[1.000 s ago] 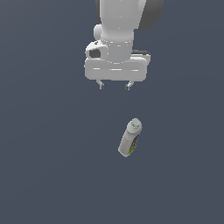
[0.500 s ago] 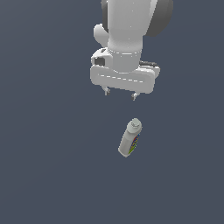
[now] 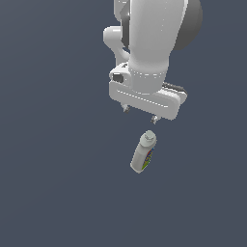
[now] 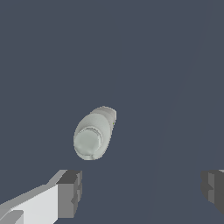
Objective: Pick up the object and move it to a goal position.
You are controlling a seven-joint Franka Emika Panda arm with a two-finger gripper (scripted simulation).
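Note:
The object is a small white-grey bottle (image 3: pixel 144 152) with a capped neck and a multicoloured label, standing upright on the dark grey floor. In the exterior view my gripper (image 3: pixel 140 114) hangs just above and behind its cap end, fingers spread wide and empty. The wrist view looks down on the bottle (image 4: pixel 93 133) cap-first. It stands ahead of the gripper (image 4: pixel 142 192) and nearer one dark finger pad (image 4: pixel 70 188) than the other, mostly in line with the gap between them.
Only the plain dark grey floor (image 3: pixel 58 183) surrounds the bottle. The white arm (image 3: pixel 154 43) rises above the gripper in the exterior view.
The gripper has come down and moved toward the exterior view's right, closing in on the bottle's cap end. The bottle has stayed where it was.

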